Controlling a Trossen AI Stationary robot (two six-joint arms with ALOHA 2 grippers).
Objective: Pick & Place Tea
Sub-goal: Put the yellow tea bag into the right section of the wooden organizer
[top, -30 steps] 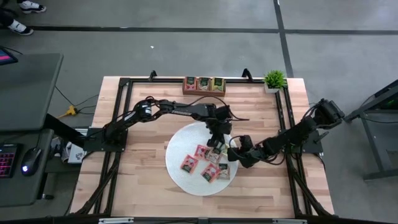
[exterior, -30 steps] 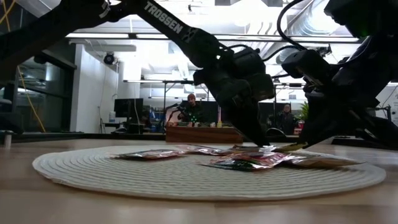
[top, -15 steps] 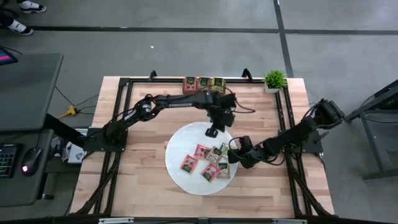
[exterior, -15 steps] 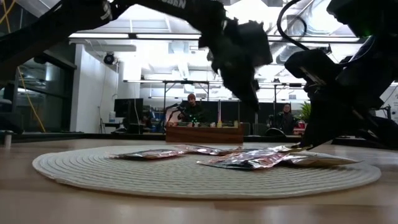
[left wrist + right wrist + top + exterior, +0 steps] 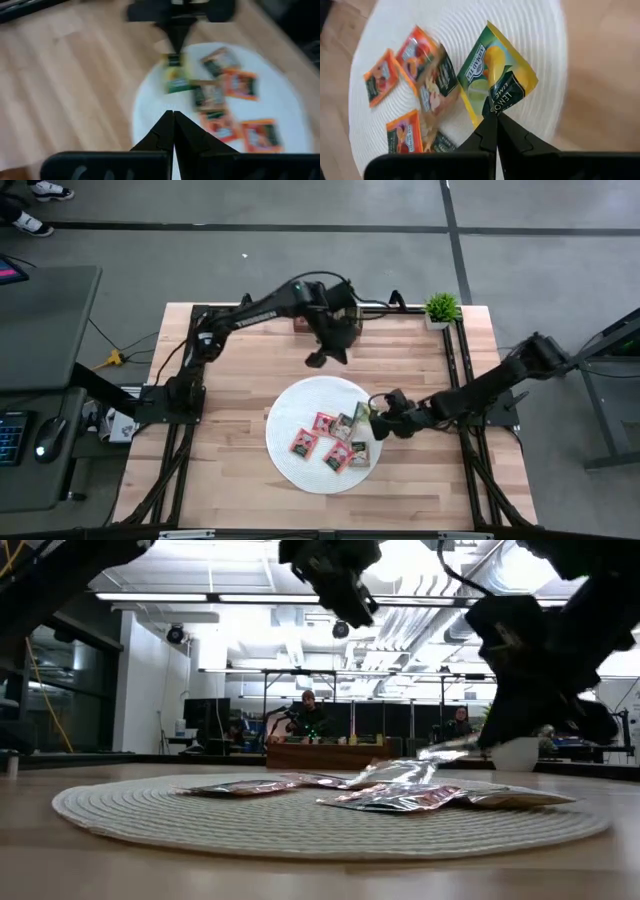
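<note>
Several tea packets (image 5: 330, 445) in red, orange and green lie flat on the round white woven mat (image 5: 290, 415). One green-yellow lemon packet (image 5: 495, 75) is at the mat's right edge, with my right gripper (image 5: 496, 117) shut on it; the same packet (image 5: 362, 416) shows in the high view. My left gripper (image 5: 317, 360) hangs high above the table, between the mat and the far edge. It is shut (image 5: 173, 117) with nothing between its fingers. My right gripper pinches one corner of the lemon packet (image 5: 495, 109) between its two fingertips. The fingers come from the table's right side, slanting down. The packet is tilted with the held corner raised above the mat (image 5: 440, 751); its lower end is down among the other packets.
A brown wooden tray (image 5: 345, 314) with packets stands at the far edge, partly behind my left arm. A small potted plant (image 5: 441, 308) sits at the far right corner. A black frame (image 5: 455, 370) runs around the work area. Bare wood lies left of the mat.
My left gripper, shut, has risen off the mat and gone toward the table's far edge, rolling as it went. My right gripper has rolled and risen a little, tipping up the lemon packet by its held corner; the other packets have stayed flat.
</note>
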